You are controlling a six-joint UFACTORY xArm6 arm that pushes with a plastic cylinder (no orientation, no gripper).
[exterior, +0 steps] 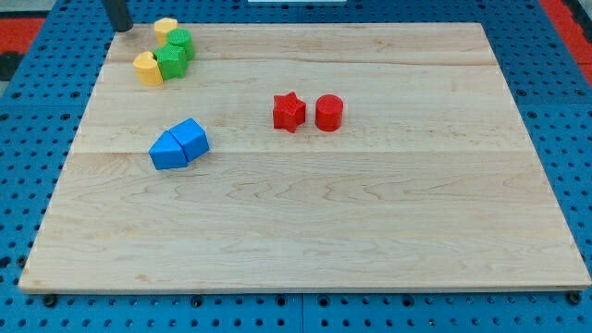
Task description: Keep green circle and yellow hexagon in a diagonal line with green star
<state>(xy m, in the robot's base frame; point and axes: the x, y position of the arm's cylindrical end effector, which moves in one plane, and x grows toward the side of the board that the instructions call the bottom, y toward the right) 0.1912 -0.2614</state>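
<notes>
The pale wooden worktop (pixel 305 231) lies on a blue pegboard surface (pixel 555 55), and every block sits in its upper half. There is no hand on this arm to open or close: it ends in a straight dark rod, and my tip (pixel 119 28) stands at the worktop's top-left corner, right at the top edge.

Just to the right of my tip, apart from it, four blocks cluster near that corner. The yellow hexagon block (pixel 166 28) is nearest the top edge. Touching it below and slightly right is the green circle block (pixel 179 43), and the green star block (pixel 170 63) presses against the circle from below and left. A second yellow block (pixel 148 68), rounded in outline with a shape I cannot make out, touches the star on its left side.

Nearer the left edge, about halfway down, two blue wedge-like blocks (pixel 179 144) sit pressed together. Close to the worktop's middle, a red star block (pixel 289 112) and a red cylinder block (pixel 329 113) stand side by side, just apart.
</notes>
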